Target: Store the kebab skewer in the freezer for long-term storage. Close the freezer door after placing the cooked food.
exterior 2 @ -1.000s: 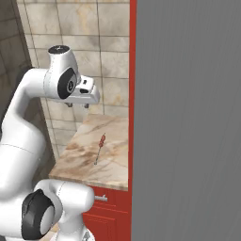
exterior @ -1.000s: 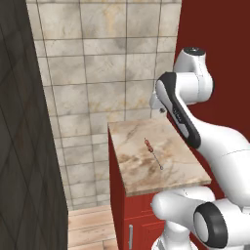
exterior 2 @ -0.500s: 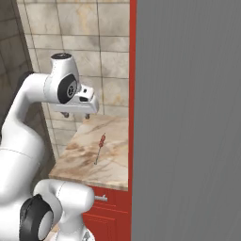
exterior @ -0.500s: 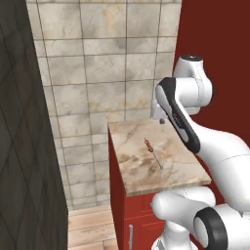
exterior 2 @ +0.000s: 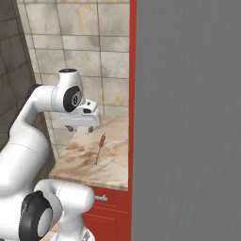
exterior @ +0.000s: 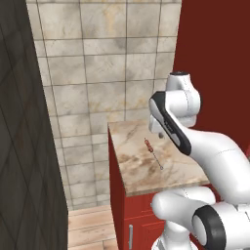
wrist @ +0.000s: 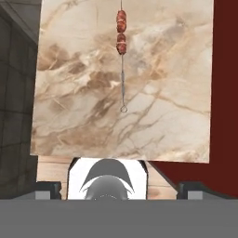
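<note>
Kebab skewer [exterior 2: 100, 148] below open claw [exterior 2: 81, 127]

The kebab skewer [exterior: 152, 149] lies flat on the counter top [exterior: 141, 171], about the middle of the slab, its meat end toward the tiled wall [exterior: 107, 73] behind and its ring end toward the counter's front edge. The gripper [exterior 2: 81, 127] hangs above the counter's rear part, apart from the skewer. A tall panel [exterior 2: 188, 117] stands right of the counter, a dark wall [exterior: 27, 146] left.
</note>
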{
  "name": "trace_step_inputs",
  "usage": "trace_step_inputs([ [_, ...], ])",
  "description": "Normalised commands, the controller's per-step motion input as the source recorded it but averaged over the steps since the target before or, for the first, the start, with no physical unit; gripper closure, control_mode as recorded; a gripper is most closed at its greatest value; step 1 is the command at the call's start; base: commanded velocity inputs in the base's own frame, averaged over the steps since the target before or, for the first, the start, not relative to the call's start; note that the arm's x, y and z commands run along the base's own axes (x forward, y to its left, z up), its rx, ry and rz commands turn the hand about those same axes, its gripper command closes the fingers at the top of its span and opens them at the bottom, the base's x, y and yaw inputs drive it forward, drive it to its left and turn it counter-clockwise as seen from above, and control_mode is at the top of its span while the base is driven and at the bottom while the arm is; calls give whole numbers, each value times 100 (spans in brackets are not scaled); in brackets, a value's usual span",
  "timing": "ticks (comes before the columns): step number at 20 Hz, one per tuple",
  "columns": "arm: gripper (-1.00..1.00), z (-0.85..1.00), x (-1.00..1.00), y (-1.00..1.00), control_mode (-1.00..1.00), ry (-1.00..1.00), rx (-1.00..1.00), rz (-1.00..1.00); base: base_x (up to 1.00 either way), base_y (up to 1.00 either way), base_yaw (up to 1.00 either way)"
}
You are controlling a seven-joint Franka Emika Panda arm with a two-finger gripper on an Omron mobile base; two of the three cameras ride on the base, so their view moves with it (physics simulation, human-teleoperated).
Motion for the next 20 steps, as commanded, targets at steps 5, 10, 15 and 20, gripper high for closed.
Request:
trace_step_inputs([
  [5,-100,-71,0,-1,-100,0,-2,0,0,0,0],
  [10,-100,-55,13,-6,-100,0,0,0,0,0,0],
  [15,-100,-59,24,-15,-100,0,0,0,0,0,0],
  [20,-100,-38,23,-7,-100,0,-2,0,0,0,0],
])
